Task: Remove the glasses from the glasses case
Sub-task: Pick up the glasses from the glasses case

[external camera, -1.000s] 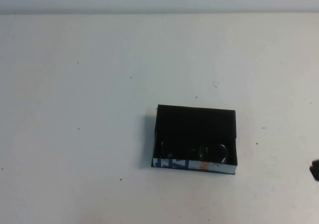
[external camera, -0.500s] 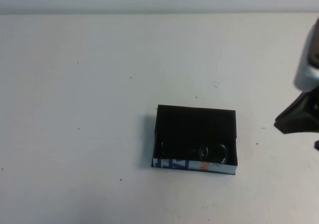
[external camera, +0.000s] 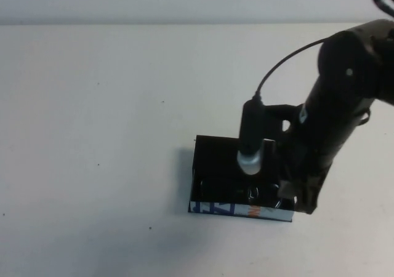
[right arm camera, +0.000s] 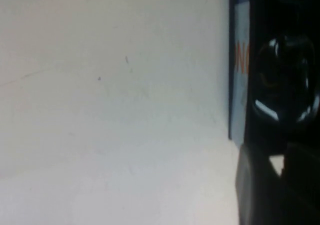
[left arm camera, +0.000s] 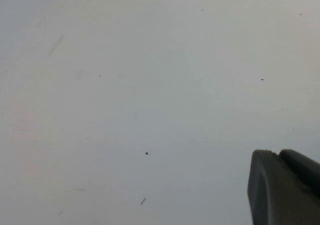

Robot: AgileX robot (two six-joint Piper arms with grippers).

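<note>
The glasses case (external camera: pixel 217 157) is a shallow black box with a white near wall printed in blue and orange (external camera: pixel 212 208). The dark glasses (external camera: pixel 261 194) lie inside along that wall. My right gripper (external camera: pixel 294 197) hovers over the case's near right corner, slightly open and empty. In the right wrist view a glossy lens of the glasses (right arm camera: pixel 285 85) shows inside the case, behind its printed wall (right arm camera: pixel 241 60), just ahead of my right gripper (right arm camera: pixel 276 160). My left gripper (left arm camera: pixel 277 152) is shut and empty over bare table, out of the high view.
The white table (external camera: pixel 111 117) spreads wide to the left of and behind the case. The right arm (external camera: pixel 338 104) and its cable (external camera: pixel 283 61) cover the case's right side and the table's right part.
The right arm has swung in from the right edge and come down over the case's right side. The case and glasses have not moved.
</note>
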